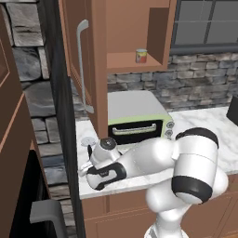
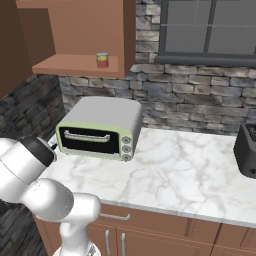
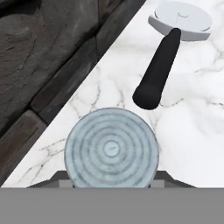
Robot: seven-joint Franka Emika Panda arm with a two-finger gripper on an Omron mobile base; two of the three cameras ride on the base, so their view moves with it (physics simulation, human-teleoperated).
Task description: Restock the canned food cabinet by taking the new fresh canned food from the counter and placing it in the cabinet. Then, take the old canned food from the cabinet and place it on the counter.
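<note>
On the left end of the white marble tabletop (image 1: 204, 125), close to the dark stone wall (image 3: 39, 52), the arm reaches low with its hand turned down; the gripper (image 3: 111, 186) sits directly over the new fresh canned food (image 3: 111, 148), whose ringed silver top fills the lower middle of the hand view. Dark finger tips (image 3: 59, 178) show just at either side of the tin's rim, so the jaws stand spread about as wide as the tin; whether they press on it or merely straddle it cannot be told. Just beyond the tin, apart from it, lies a tool with a black handle and a round pale grey head (image 3: 175, 39), flat on the marble. Old canned food (image 1: 141, 56), red-orange and yellow label, stands upright on the shelf of the cabinet (image 1: 135, 28), whose door with the long curved grey bar handle (image 1: 82, 65) hangs open to the left. Below the cabinet a pale green and grey toaster oven (image 2: 97, 130) sits on the tabletop against the stone backsplash. A black appliance (image 2: 246, 150) stands at the far right of the tabletop, under the window (image 2: 207, 30).
</note>
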